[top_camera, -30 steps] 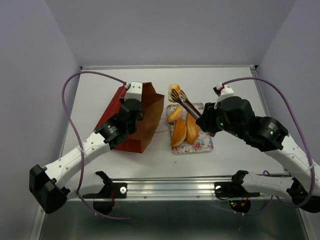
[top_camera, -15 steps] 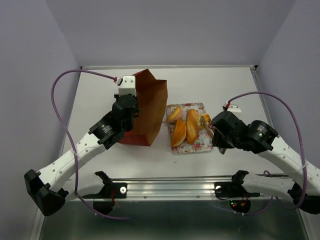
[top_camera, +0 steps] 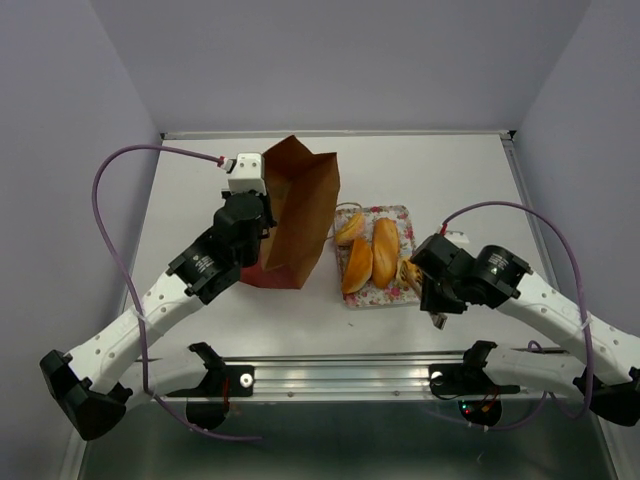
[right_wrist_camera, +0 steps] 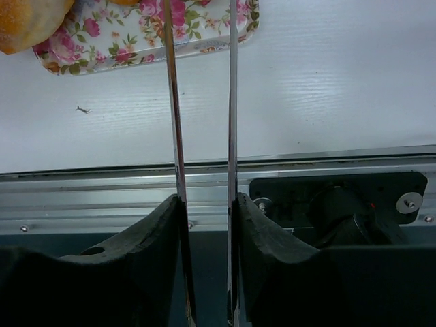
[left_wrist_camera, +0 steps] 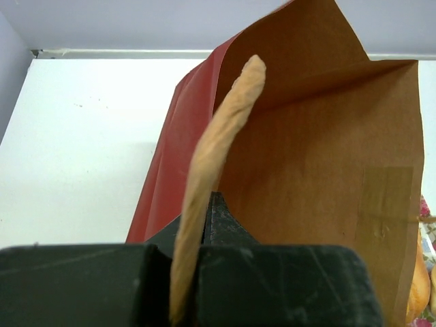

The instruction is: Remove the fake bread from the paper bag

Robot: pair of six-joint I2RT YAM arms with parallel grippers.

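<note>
Left tool (left_wrist_camera: pixel 204 204) nips cord handle (left_wrist_camera: pixel 221 126); we judge it steadies the paper bag (left_wrist_camera: pixel 306 157) beside floral tray (right_wrist_camera: pixel 136 37) | right tool (right_wrist_camera: pixel 204 208) clamps tongs (right_wrist_camera: pixel 232 82) | fake bread (top_camera: pixel 384 250) on tray.

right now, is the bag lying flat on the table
No, the bag stands on end, its cord handle pinched in the left gripper.
</note>
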